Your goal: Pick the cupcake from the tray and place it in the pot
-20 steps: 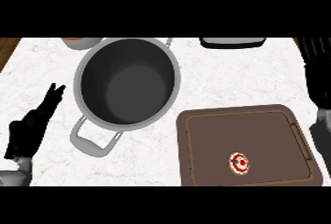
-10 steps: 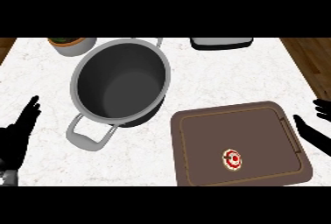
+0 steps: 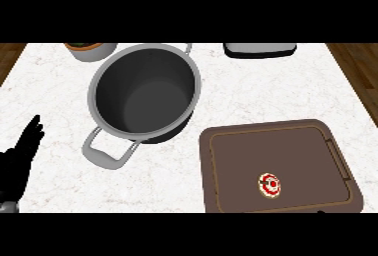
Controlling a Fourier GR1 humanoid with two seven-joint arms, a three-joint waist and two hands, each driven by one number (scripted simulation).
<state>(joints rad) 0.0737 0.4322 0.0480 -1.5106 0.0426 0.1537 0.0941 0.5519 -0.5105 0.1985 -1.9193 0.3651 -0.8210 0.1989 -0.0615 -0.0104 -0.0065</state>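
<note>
The left hand [image 3: 18,160] rests at the view's left edge, its fingers [image 3: 32,131] straight and pointing up over the white marble desk [image 3: 244,95], holding nothing. The right hand does not show. Beside the left hand stands the grey pot [image 3: 144,95], its near handle toward the hand, nothing inside. Right of it lies the brown tray [image 3: 295,145], and the cupcake [image 3: 270,184] with red and white topping sits on the tray's near part. A bowl [image 3: 90,50] and a dark container [image 3: 260,49] stand at the desk's far edge.
</note>
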